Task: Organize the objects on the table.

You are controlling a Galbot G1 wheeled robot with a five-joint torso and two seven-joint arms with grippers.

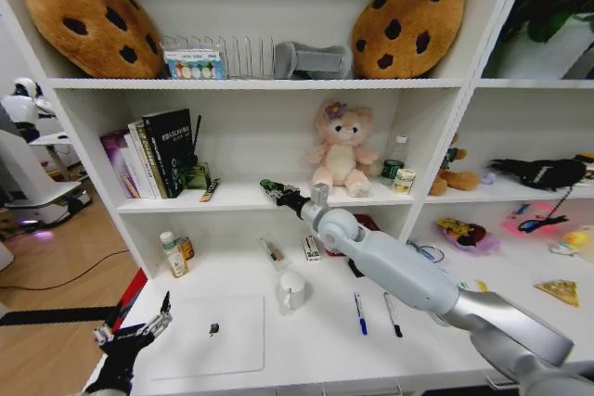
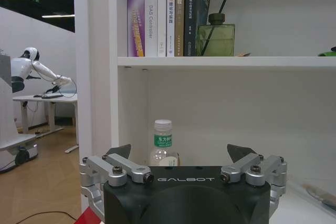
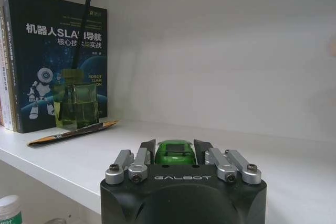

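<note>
Green toy: a tiny green toy car (image 3: 176, 152) sat pinched between the fingers of the right gripper (image 3: 176, 153), held just over the middle shelf (image 1: 241, 198)
Right arm: it reached up from the lower right, its gripper at the shelf edge between the books (image 1: 153, 153) and the pink plush toy (image 1: 341, 150)
Left gripper: the left gripper (image 1: 130, 331) hung low at the table's (image 1: 306, 345) near left corner, fingers spread wide and holding nothing
Step in hand: by my reading, the toy car was being put away on the shelf, with the setting-down not yet done
Next move: it would call for lowering the car onto bare shelf, well clear of the green glass diffuser (image 3: 76, 105) and the flat stick (image 3: 73, 131) beside it, then letting the fingers part
Table top: smooth and white, with a silver laptop (image 1: 212, 336) lying closed at the left, a white cup (image 1: 292, 289) near the middle, a blue pen (image 1: 359, 312) and a black pen (image 1: 393, 314) side by side to its right
Back corner: two small bottles (image 1: 175, 253) stood against the left wall of the unit
Room: a white shelving unit, cookie cushions (image 1: 88, 16) on top, wooden floor to the left, and another white robot (image 2: 37, 72) at a far desk
</note>
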